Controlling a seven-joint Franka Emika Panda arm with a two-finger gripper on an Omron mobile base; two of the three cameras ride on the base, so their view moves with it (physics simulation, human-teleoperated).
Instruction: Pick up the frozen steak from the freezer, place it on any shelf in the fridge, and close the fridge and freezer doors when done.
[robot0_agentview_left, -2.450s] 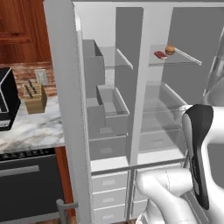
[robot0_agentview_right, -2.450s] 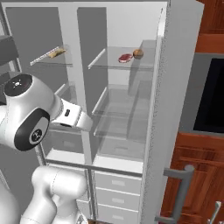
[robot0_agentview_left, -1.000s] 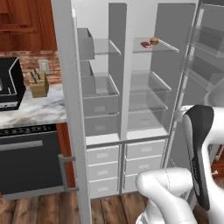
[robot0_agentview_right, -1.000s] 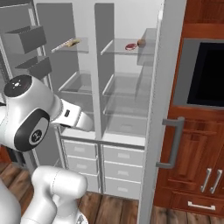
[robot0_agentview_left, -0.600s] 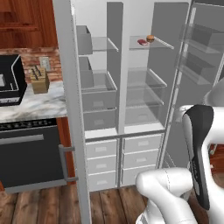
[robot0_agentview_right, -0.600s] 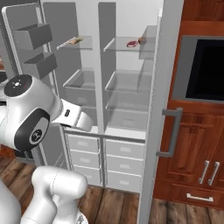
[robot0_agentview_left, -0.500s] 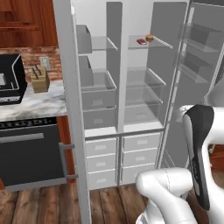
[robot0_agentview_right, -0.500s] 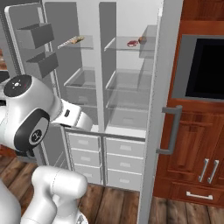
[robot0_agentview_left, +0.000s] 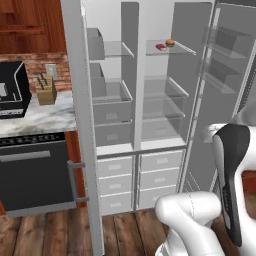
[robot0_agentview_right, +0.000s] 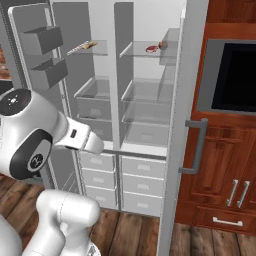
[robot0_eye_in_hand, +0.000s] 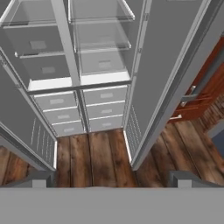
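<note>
Wood floor (robot0_eye_in_hand: 100, 153), both doors open, steak (robot0_agentview_left: 161, 47) — apparently — on top shelf (robot0_agentview_left: 172, 50)

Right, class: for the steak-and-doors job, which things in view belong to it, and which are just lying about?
Job: small flat dark-red steak; clear glass top shelf under it; tall grey side-by-side unit; its two open flat grey doors.
Lying about: small round orange-brown ball beside the steak; wooden knife block; black countertop appliance; black oven door; tan item on the other top shelf.

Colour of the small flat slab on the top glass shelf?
Dark red small flat slab, clearest in the left base view, beside a small round orange-brown item.
</note>
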